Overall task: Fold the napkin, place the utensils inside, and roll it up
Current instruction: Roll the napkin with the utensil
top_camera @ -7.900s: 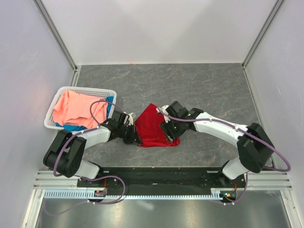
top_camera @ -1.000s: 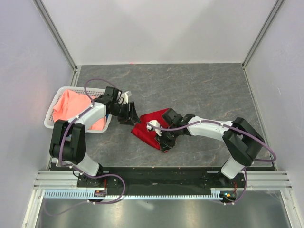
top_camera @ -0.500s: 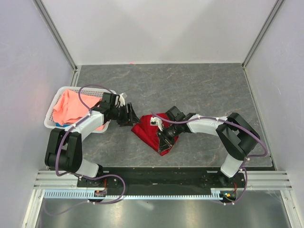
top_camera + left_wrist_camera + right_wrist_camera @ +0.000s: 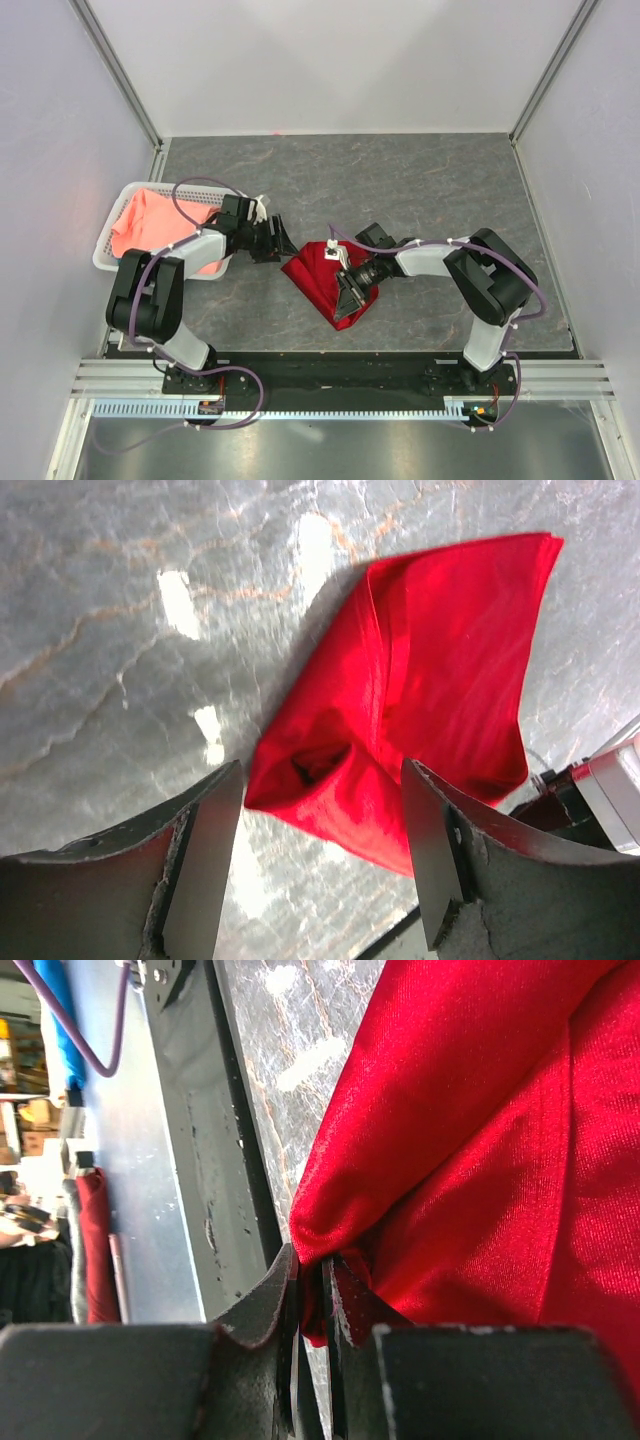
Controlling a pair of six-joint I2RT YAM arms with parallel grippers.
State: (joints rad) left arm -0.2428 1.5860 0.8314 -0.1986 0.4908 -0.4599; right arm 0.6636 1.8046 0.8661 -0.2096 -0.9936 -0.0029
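Note:
The napkin (image 4: pixel 322 280) is a deep red cloth lying bunched and partly folded on the grey table (image 4: pixel 400 190). My right gripper (image 4: pixel 350 296) is at its near right edge, shut on a fold of the red cloth (image 4: pixel 480 1140). The right wrist view shows that fold pinched between the right gripper's (image 4: pixel 318 1270) fingers. My left gripper (image 4: pixel 277 243) hovers just left of the napkin's far left corner. The left gripper (image 4: pixel 322 770) is open, nothing sits between its fingers, and the napkin (image 4: pixel 430 680) lies just ahead. The utensils are out of view.
A white basket (image 4: pixel 103 258) holding a salmon-pink cloth (image 4: pixel 150 222) stands at the left, close behind my left arm. The black base rail (image 4: pixel 330 368) runs along the near table edge, close to my right gripper. Grey walls enclose the table on three sides.
The napkin has been drawn into a narrower, more bunched shape under the right gripper's hold. The left gripper's fingers have spread wider, and both arms' elbows have shifted.

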